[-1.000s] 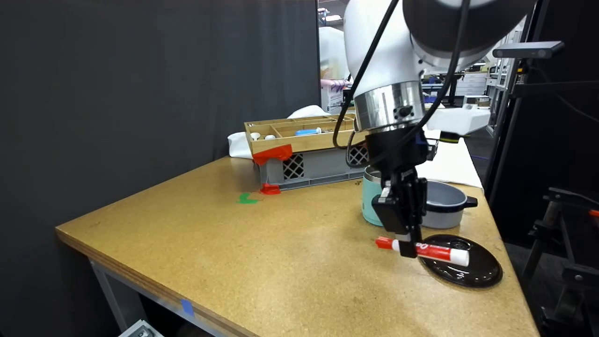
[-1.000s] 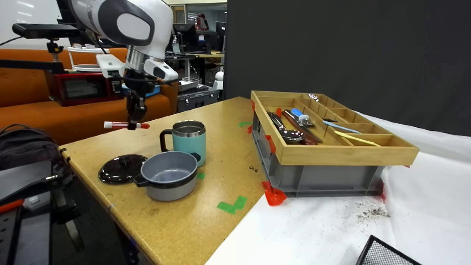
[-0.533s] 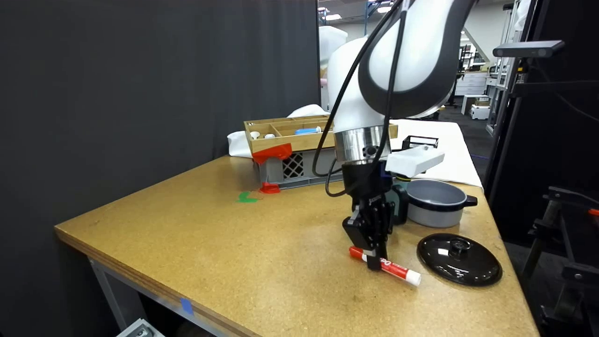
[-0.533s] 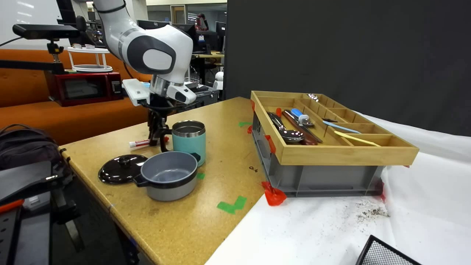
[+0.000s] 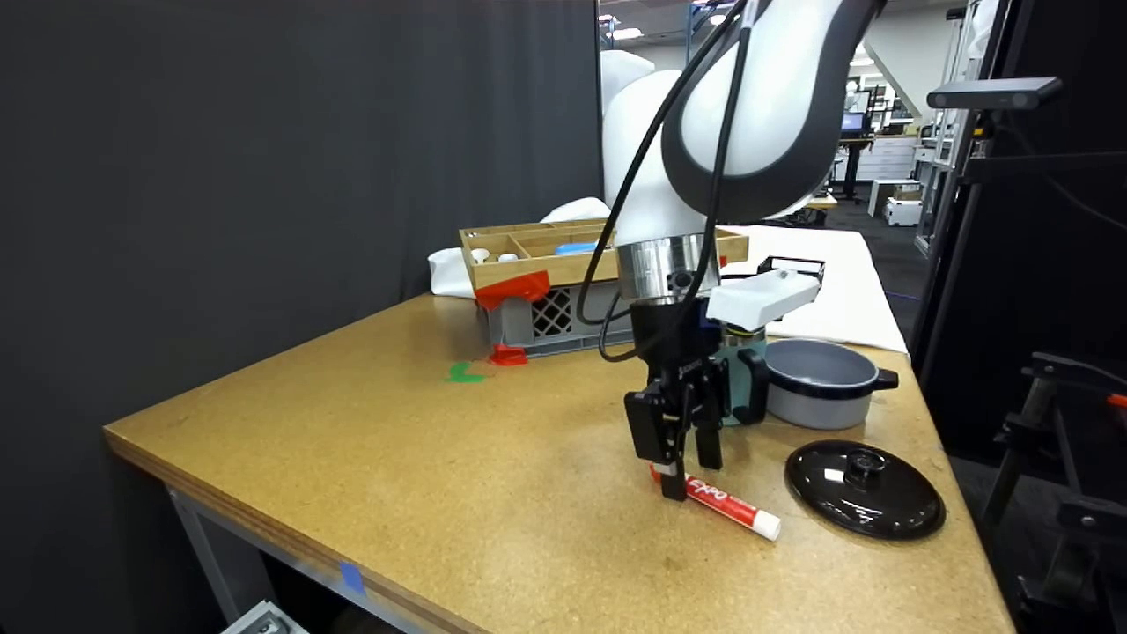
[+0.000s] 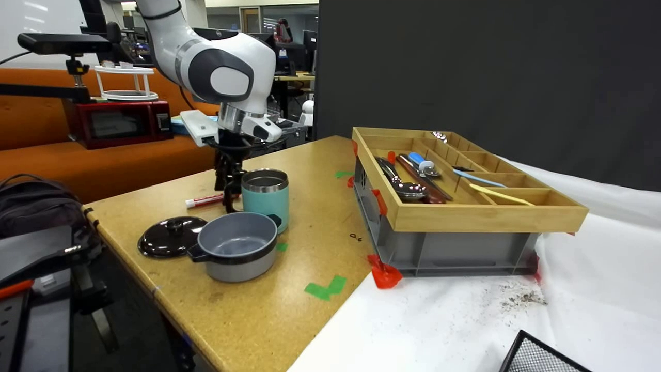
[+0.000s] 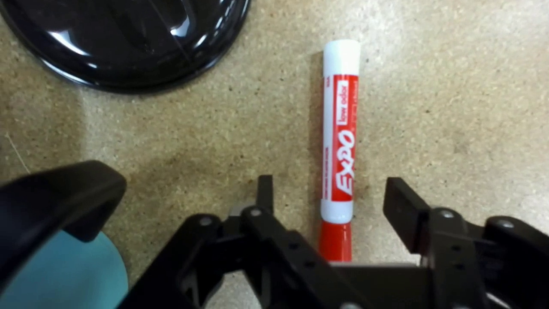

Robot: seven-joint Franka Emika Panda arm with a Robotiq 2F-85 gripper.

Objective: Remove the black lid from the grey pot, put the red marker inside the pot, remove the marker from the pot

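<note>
The red marker [image 7: 341,107] lies on the tabletop, its white end pointing away from the mug. My gripper [image 7: 328,182] is open around it, one finger on each side, with bare table showing between marker and both pads. In an exterior view the gripper [image 5: 691,474] is low over the table at the marker's red-capped half. The black lid [image 5: 880,502] rests flat on the table, knob up, beside the marker. Uncovered, the grey pot [image 6: 240,268] stands behind the lid, and its grey inside shows nothing in it.
A teal mug [image 6: 264,204] with a black handle stands between the gripper and the pot, close to the gripper. A wooden cutlery tray [image 6: 485,221] sits on a grey crate [image 6: 465,253] farther along. The table edge [image 5: 964,519] runs close past the lid.
The gripper carried the marker from above the lid down to the table, away from the lid. In the last half second its fingers opened and the marker was let go.
</note>
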